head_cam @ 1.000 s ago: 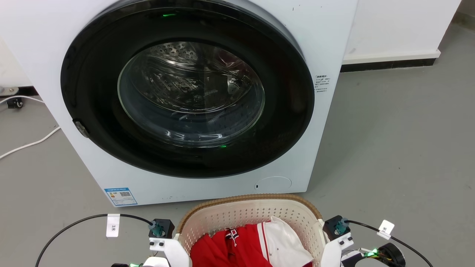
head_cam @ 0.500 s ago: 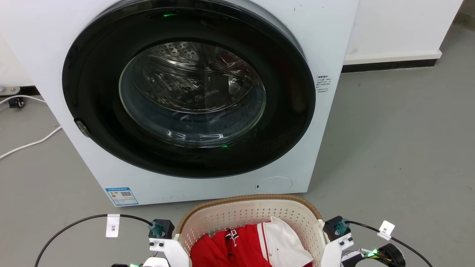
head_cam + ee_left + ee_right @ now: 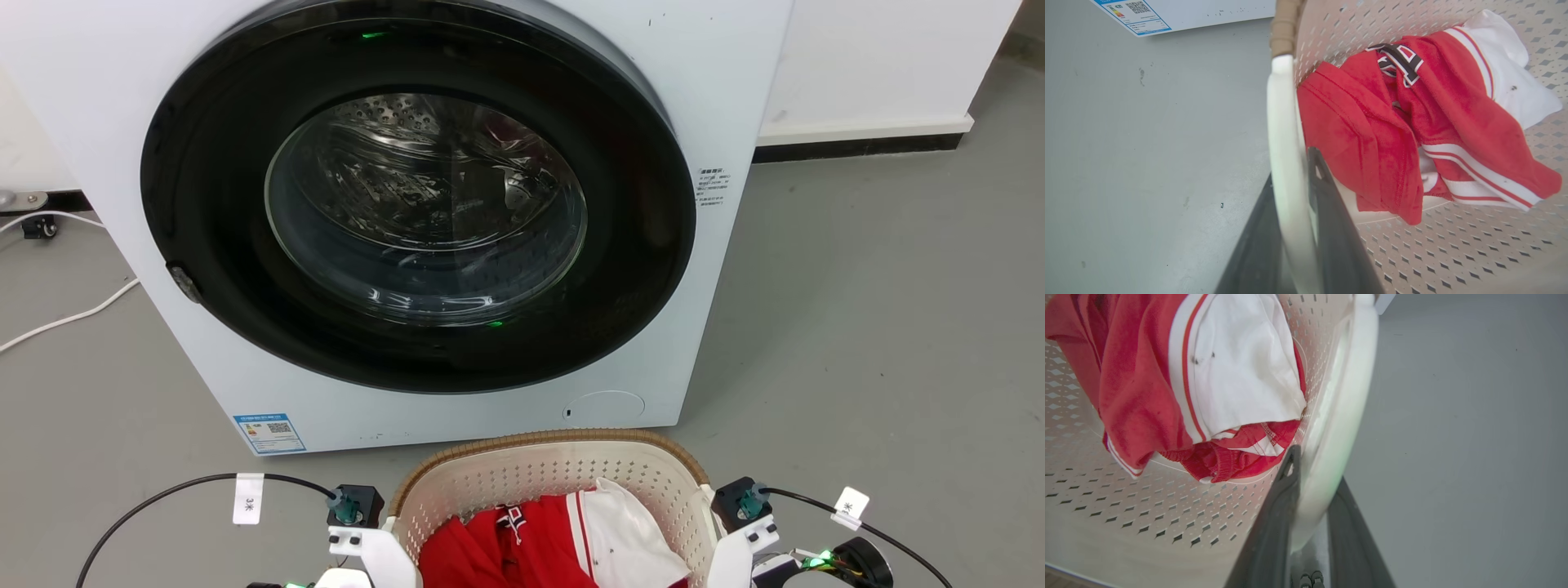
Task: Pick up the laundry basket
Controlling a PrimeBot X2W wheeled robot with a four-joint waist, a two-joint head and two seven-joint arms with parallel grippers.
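Left gripper [image 3: 1290,171] and right gripper [image 3: 1316,465] each clamp a laundry basket [image 3: 531,482] handle [image 3: 1283,122]. Its long axis runs across me, left-right.

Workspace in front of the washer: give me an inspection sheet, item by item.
Surface: grey floor, faint scuffs.
Job's things: cream-white perforated plastic laundry basket with brown woven-look rim, before the washer, holding a red-and-white garment.
Clutter: nothing seen.
Grippers: left pincer shut on the left white loop handle; right pincer shut on the right white loop handle.
Cables: left black tagged cable; right black tagged cable; white cord on the floor.
Surroundings: white front-loading washing machine; white wall.
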